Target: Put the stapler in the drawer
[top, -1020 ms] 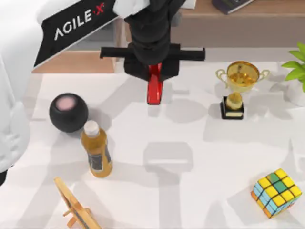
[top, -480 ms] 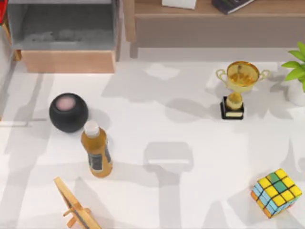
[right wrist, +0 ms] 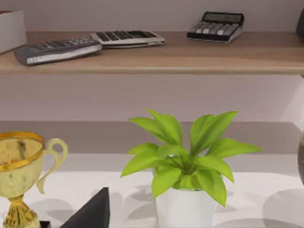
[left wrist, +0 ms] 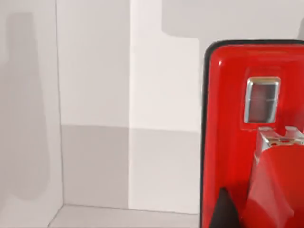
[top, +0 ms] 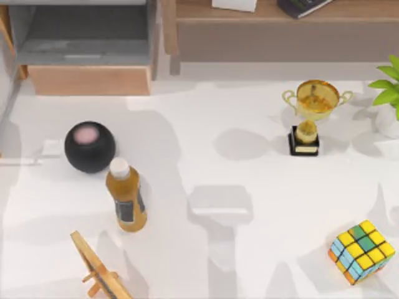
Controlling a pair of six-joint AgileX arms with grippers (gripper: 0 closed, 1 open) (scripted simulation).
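Left gripper (left wrist: 242, 218) of mine is pinching the stapler (left wrist: 237, 118): 1 dark fingertip (left wrist: 221, 211) lies against its red body, right in front of the wrist camera. Behind the stapler stand flat pale grey walls that meet a floor in a corner. Whether those are the drawer's walls I cannot tell.

From above, the drawer (top: 87, 80) stands pulled open at the table's far left. Its tan front panel faces the table, and its grey floor and walls are in view behind the panel. The stapler is glossy red with a thin black rim along its edge and a small silver rectangular plate (left wrist: 261, 99) set into its face.

My right gripper (right wrist: 92, 213) is parked at the right side, 1 dark edge of it near the gold trophy (right wrist: 19, 166) and the white pot (right wrist: 186, 206) holding a green plant; I cannot tell how it is set. The wooden shelf (right wrist: 190, 59) behind carries 3 calculators (right wrist: 127, 38).

On the table, an amber bottle (top: 126, 198) with a white cap stands just beside a black ball-shaped speaker (top: 90, 146). A puzzle cube (top: 362, 251) sits near the right corner.
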